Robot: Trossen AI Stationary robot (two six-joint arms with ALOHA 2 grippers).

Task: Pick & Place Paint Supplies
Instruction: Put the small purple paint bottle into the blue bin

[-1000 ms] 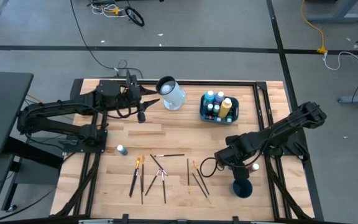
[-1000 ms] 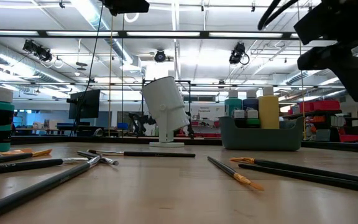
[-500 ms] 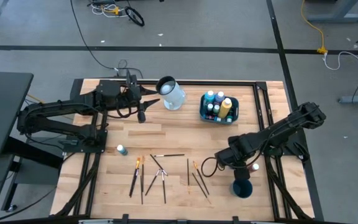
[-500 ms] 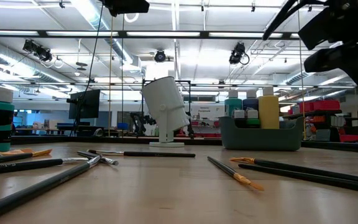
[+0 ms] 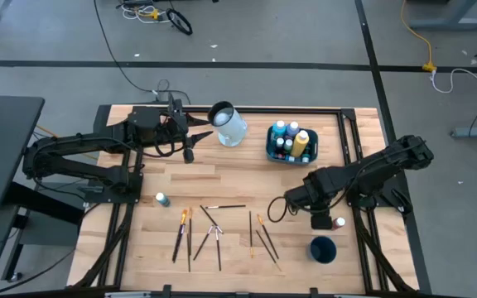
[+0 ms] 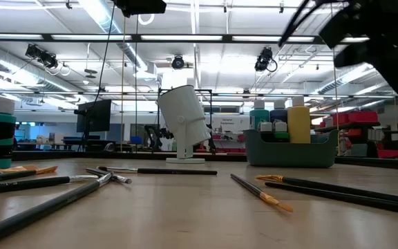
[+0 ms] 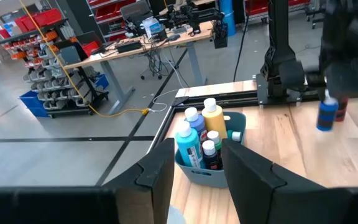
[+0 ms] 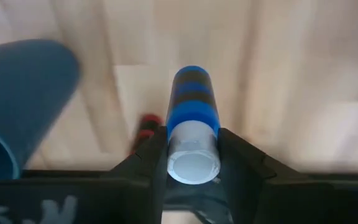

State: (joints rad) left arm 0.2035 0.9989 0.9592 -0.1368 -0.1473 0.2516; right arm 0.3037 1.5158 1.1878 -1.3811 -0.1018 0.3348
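Bottles (image 5: 291,141) are sitting in the teal tub (image 5: 273,154) already. We are holding one blue bottle (image 8: 191,124) tight in our right fingers (image 8: 146,155), above the counter (image 5: 222,178). Brushes (image 5: 218,232) and a teal bottle (image 5: 162,199) are waiting. Left fingers (image 7: 157,171) are standing narrowly apart, empty.

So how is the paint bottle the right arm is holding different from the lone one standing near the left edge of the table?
The held blue bottle sits clamped between the right gripper's fingers, off the table; the teal bottle stands free on the wood. The blue one hangs near the dark blue cup; the teal one stands beside the brushes. Both have white caps.
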